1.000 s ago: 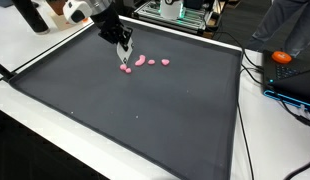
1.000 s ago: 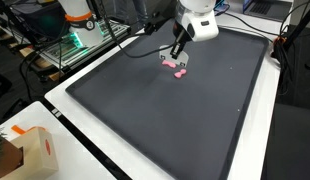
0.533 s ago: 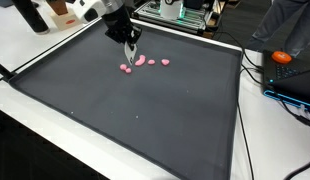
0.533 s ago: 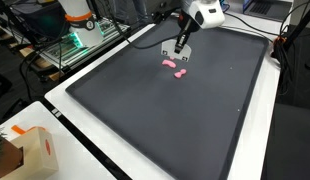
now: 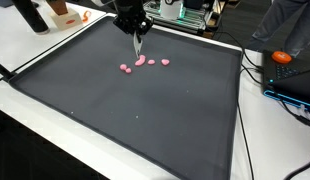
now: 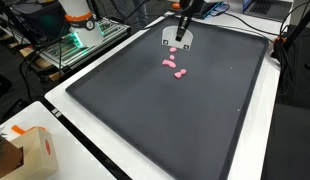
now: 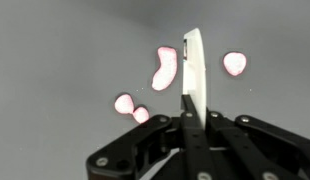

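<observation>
Five pink pieces (image 7: pixel 166 68) on dark mat (image 5: pixel 145 110), jaws clamped on thin white card (image 7: pixel 193 70) above them.

Five pink pieces (image 7: pixel 165 68); one white blade (image 7: pixel 193 65); one black mat (image 5: pixel 145 110).

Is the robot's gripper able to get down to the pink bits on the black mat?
Probably yes: the gripper hangs above the pink bits with nothing between. But it is shut on a white strip, so it likely couldn't grab them.
</observation>
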Available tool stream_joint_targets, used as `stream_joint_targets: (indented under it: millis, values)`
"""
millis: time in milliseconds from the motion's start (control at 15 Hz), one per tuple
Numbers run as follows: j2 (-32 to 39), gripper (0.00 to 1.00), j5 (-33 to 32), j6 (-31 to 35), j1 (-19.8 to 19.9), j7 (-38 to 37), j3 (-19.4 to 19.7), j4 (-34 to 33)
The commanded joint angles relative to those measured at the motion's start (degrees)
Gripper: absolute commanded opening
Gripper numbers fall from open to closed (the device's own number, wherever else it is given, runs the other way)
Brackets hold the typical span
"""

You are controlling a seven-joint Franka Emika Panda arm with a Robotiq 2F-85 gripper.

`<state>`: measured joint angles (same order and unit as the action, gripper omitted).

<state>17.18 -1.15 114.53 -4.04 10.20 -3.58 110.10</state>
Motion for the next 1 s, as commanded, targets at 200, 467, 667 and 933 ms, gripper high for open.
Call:
stream_joint_targets:
  millis: [200, 467, 667, 933]
  values:
    - [-9.70, 0.01, -3.13, 0.65, -1.48, -2.59, -1.05, 6.74]
    - [-13.01, 0.01, -3.32, 0.83, -1.61, -1.71, -1.66, 8.39]
    - [-11.39, 0.04, -1.95, -0.10, -1.37, -1.20, -1.70, 5.99]
    - [-11.67, 0.04, -2.02, -0.08, -1.38, -1.20, -1.71, 6.40]
